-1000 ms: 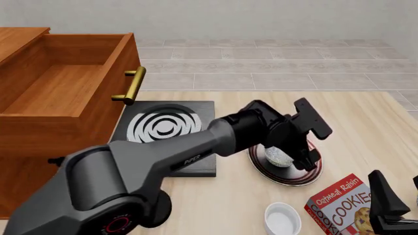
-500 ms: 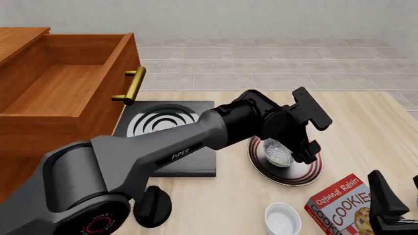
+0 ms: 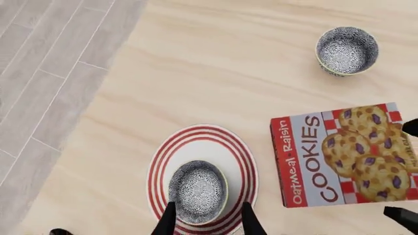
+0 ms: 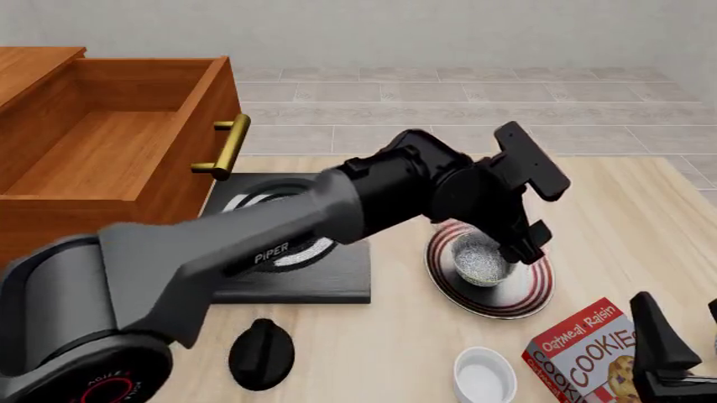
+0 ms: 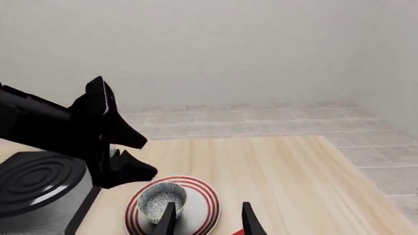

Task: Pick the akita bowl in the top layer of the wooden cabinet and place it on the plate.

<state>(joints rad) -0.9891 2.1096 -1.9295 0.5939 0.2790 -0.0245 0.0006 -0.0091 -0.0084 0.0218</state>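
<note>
Left gripper [image 3: 203,220] hangs just above the akita bowl [image 4: 479,262] with its fingers spread wide and nothing between them, the two dark tips showing either side of the bowl's near edge in the left wrist view. The bowl is small and round, densely speckled dark blue-black and white inside and out, with a pale rim, and it sits upright on the plate [image 4: 538,295], a white disc ringed with red bands, a little off the plate's centre.

Going left to right in the front view: the wooden cabinet [image 4: 67,252] with its top layer [image 4: 101,151] pulled out, brass handle facing the table; the black stove [image 4: 336,277] beside it; the plate with the bowl; then a plain white bowl [image 4: 484,375] and a red cookie box [image 4: 583,348] near the front edge. Right gripper [image 5: 207,219] is spread too, holding nothing, low by the box.

Pale wood-grain tabletop, grey tiled floor beyond, plain light wall.
</note>
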